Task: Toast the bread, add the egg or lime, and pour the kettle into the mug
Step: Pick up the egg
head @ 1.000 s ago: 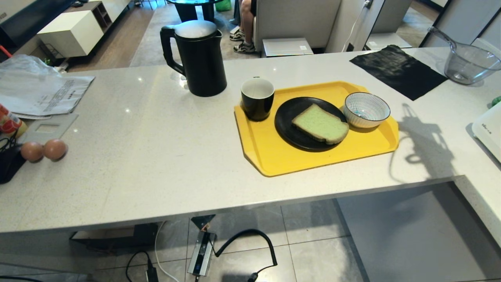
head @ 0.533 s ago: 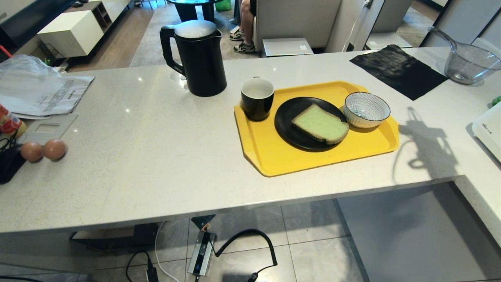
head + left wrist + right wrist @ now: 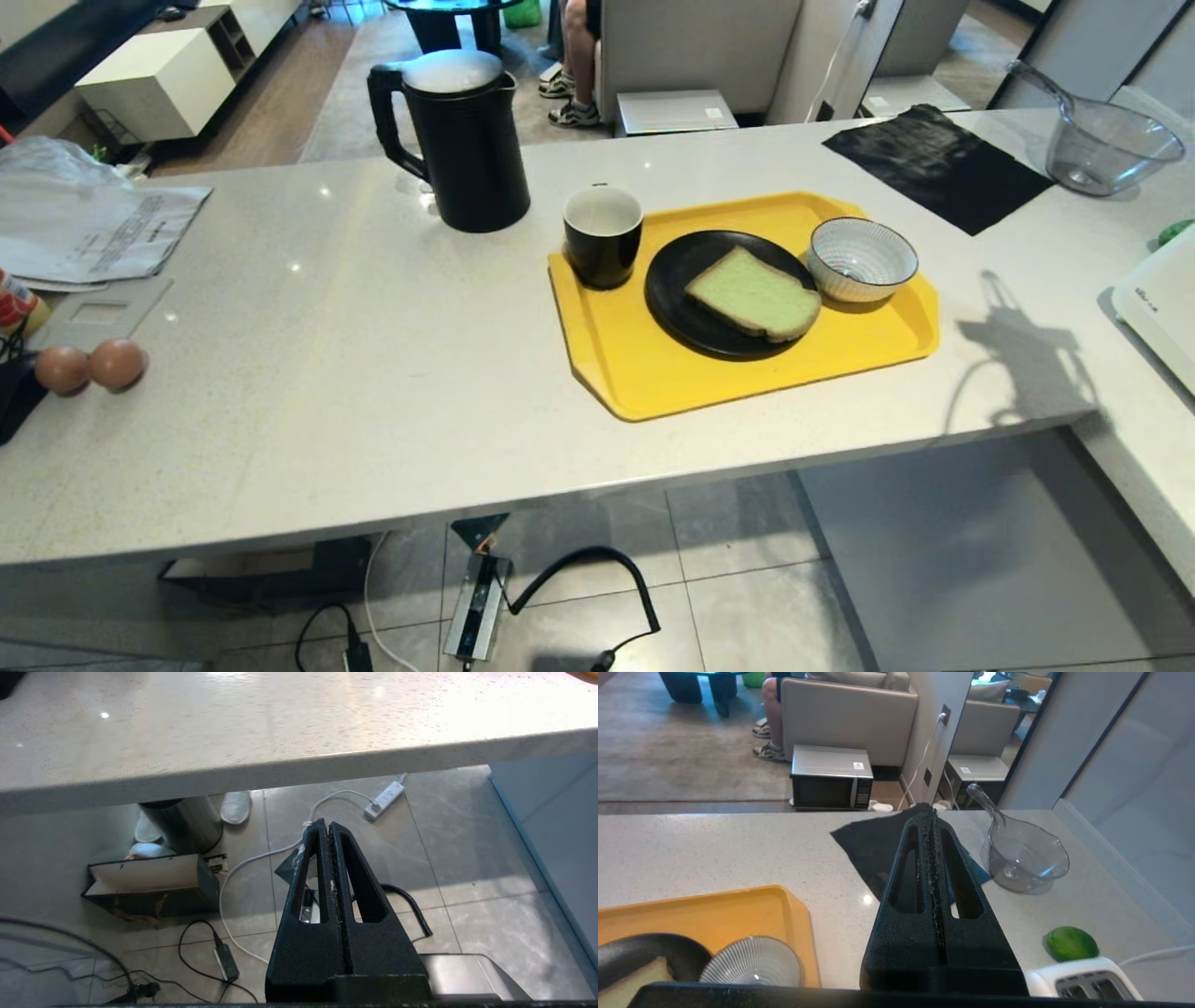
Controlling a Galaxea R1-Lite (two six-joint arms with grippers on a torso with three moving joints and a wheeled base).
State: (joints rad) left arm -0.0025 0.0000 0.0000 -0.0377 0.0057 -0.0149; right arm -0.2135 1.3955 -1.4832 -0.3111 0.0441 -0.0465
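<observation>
The bread [image 3: 754, 299], a pale green slice, lies on a black plate [image 3: 674, 301] on the yellow tray [image 3: 653, 369]. On the tray's far left corner stands the black mug [image 3: 603, 235], white inside. Behind it, off the tray, is the tall black kettle [image 3: 462, 140]. A lime [image 3: 1071, 942] lies on the counter beside the white toaster [image 3: 1083, 982]. The eggs are at the far left of the counter. My right gripper [image 3: 930, 812] is shut and empty, hovering over the counter to the right of the tray. Below the counter's front edge, my left gripper [image 3: 324, 825] is shut and empty over the floor.
A striped bowl [image 3: 859, 280] sits on the tray's right end. A black cloth [image 3: 934, 163] and a clear jug [image 3: 1106, 149] are at the back right. Two brown eggs [image 3: 89, 366] and papers [image 3: 84, 224] lie far left. A person's legs [image 3: 583, 56] show behind the counter.
The whole head view has shifted a little left, so the camera moved. The right arm's shadow on the counter has slid toward the front edge.
</observation>
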